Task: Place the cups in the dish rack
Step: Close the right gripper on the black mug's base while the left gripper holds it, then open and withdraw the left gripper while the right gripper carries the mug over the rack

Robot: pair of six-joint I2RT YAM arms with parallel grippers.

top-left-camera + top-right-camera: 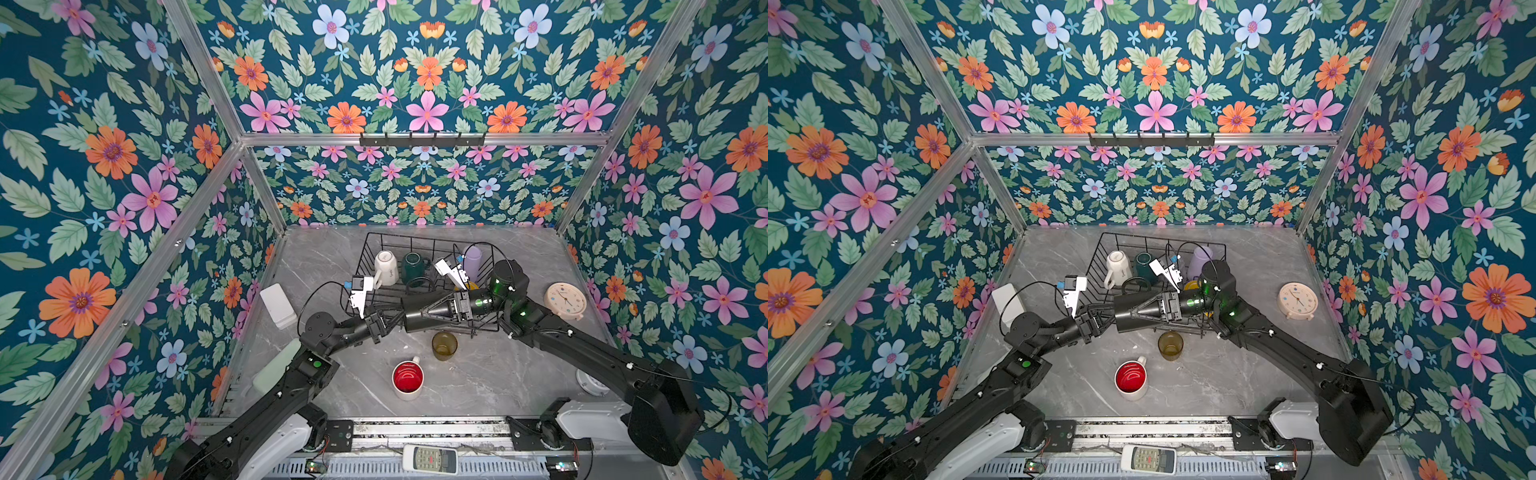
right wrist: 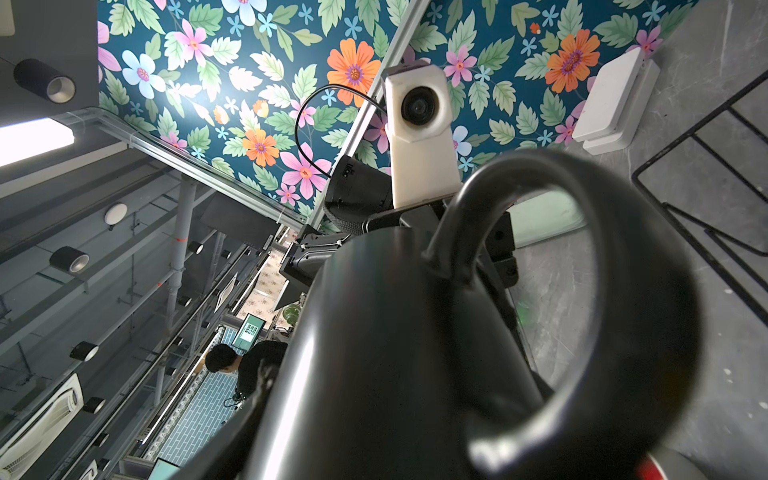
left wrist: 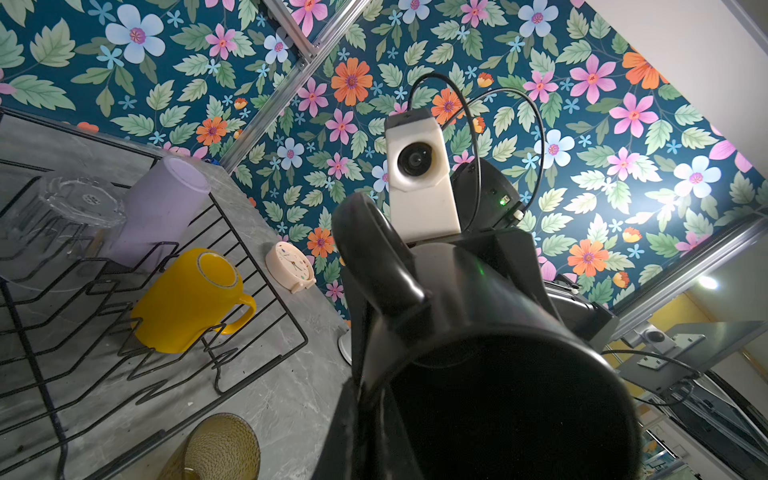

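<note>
The black mug [image 1: 419, 318] hangs on its side above the near rim of the dish rack [image 1: 358, 270], at the centre of both top views, with its long axis running left to right. The left claw [image 1: 395, 321], at the mug's left end, is pinched tight on the rim at the mouth. The right claw [image 1: 440, 309] straddles the base at the right end, but I cannot tell whether it presses. Both arms are equally near. The mug is glossy black, its loop handle turned toward the back.
</note>
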